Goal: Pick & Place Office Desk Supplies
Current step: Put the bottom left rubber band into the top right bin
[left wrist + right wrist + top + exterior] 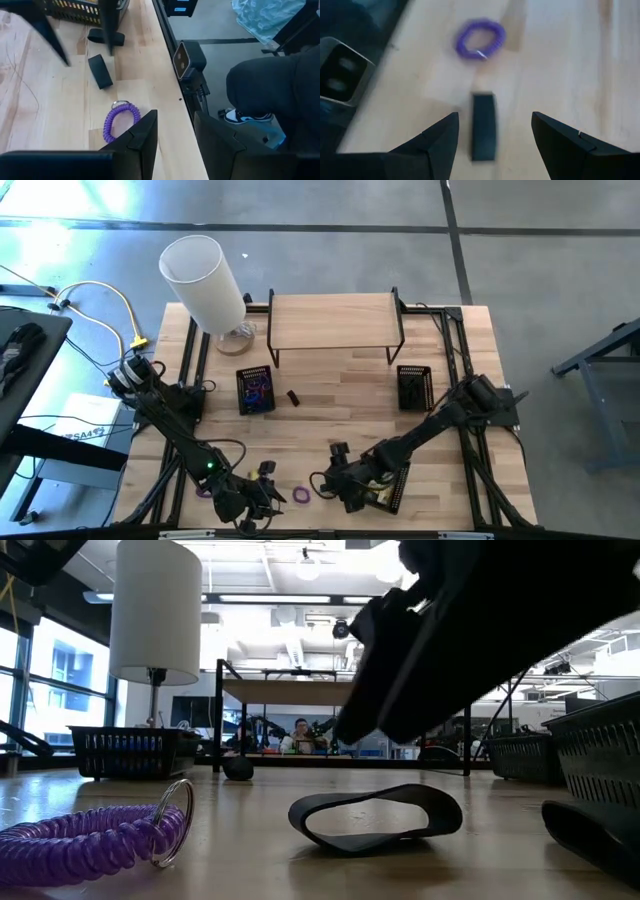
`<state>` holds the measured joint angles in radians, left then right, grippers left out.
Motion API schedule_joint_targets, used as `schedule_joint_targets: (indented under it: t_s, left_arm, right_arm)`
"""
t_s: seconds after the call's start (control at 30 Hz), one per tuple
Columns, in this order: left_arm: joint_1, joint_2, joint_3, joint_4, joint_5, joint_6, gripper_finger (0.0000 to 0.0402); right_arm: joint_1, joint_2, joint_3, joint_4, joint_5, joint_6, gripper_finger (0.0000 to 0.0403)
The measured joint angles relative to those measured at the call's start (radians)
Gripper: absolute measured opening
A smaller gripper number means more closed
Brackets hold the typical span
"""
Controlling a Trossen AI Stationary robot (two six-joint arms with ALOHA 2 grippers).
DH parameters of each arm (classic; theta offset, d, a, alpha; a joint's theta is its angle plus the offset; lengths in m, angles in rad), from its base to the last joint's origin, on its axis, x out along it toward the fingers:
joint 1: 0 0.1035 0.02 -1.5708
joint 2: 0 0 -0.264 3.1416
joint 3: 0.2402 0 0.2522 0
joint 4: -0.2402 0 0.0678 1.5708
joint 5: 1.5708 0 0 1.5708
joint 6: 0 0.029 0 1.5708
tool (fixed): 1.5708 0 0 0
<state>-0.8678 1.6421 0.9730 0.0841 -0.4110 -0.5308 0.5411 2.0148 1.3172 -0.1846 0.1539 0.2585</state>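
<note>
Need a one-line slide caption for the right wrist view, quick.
Open right gripper above a black band loop on the wooden table, purple coil loop beyond.
</note>
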Motion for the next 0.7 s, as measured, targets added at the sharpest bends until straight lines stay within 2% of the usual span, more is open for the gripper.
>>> schedule_joint_targets:
  t_s: [0.27,0.5,0.7]
  left_arm:
    - [-0.002,0.008,-0.001,0.003,0.0,-0.017,0.0124]
    - [-0.001,0.008,-0.001,0.002,0.0,-0.026,0.0124]
    - [-0.001,0.008,0.0,0.005,0.0,-0.034,0.0124]
  right_arm:
    - [-0.006,0.087,0.064,-0.029,-0.026,-0.018,0.0239]
    - [-0.005,0.105,0.068,-0.081,-0.021,0.025,0.0238]
    - [-0.006,0.104,0.068,-0.083,-0.016,0.026,0.0208]
